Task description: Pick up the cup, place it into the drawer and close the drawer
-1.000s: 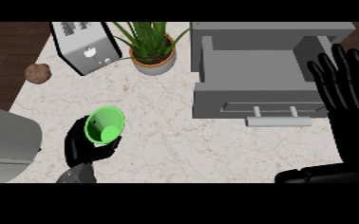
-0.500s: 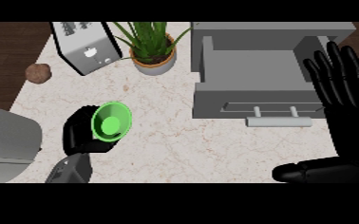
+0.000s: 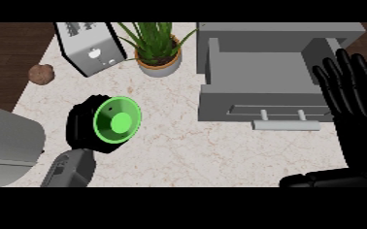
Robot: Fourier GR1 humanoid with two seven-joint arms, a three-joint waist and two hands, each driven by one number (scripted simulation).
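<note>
The green cup (image 3: 117, 122) is at the left of the counter, its open mouth turned towards my view. My left hand (image 3: 80, 123) is curled round it from the left and behind, and the grey forearm (image 3: 69, 170) comes up from the lower edge. The grey drawer (image 3: 261, 80) stands pulled open at the upper right, its cavity bare, with a bar handle (image 3: 285, 124) on its front. My right hand (image 3: 345, 89) rests open at the right edge, fingers up, beside the drawer's right wall.
A potted plant (image 3: 156, 53) stands left of the drawer. A grey toaster (image 3: 87, 46) is at the upper left, with a small brown object (image 3: 41, 73) beside it. A grey rounded body (image 3: 18, 148) fills the lower left. Bare marble counter (image 3: 208, 155) lies between cup and drawer.
My left hand has carried the cup up and to the right, and the cup has tipped so its mouth faces me more. The right hand has stayed in place.
</note>
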